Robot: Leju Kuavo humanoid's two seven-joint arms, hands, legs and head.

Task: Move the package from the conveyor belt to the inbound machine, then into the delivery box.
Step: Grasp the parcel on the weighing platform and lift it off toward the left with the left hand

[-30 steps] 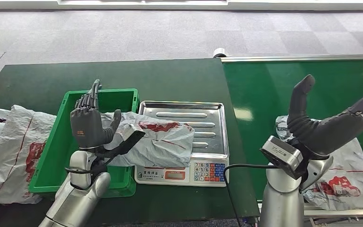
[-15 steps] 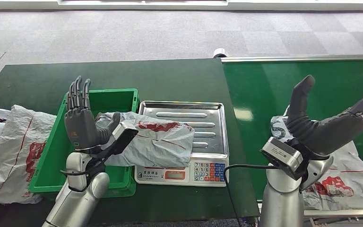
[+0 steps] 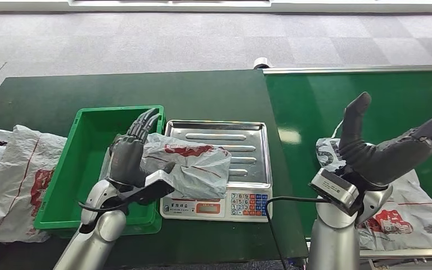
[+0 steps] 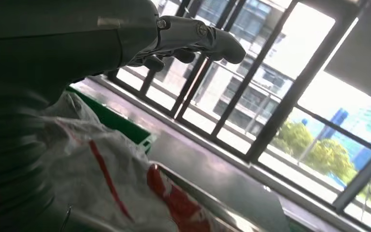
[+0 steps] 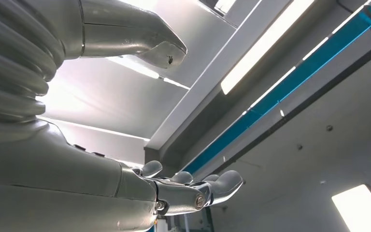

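1. The left hand [image 3: 130, 158] moves above the package [image 3: 188, 163] at the end nearest the green delivery box [image 3: 70, 185]. Its fingers are open and its thumb is above the bag. It has no grip on the bag.
2. The package lies across the steel pan of the inbound machine [image 3: 233, 147], with one end overhanging the box rim.
3. The right hand [image 3: 391, 146] is raised over the conveyor belt [image 3: 315, 107], well apart from the box, fingers spread and holding nothing.
4. Risk: the bag is thin and slack. A loose hold may let it slide from the hand and stay on the pan.
5. Risk: the trailing end may snag on the pan edge or box rim and drape outside the box.
6. Contents: the delivery box interior visible here holds no package. The pan holds the single package.
7. More bags lie on the table [image 3: 45, 95] to the left of the box, and another bag [image 3: 410, 216] lies on the belt.
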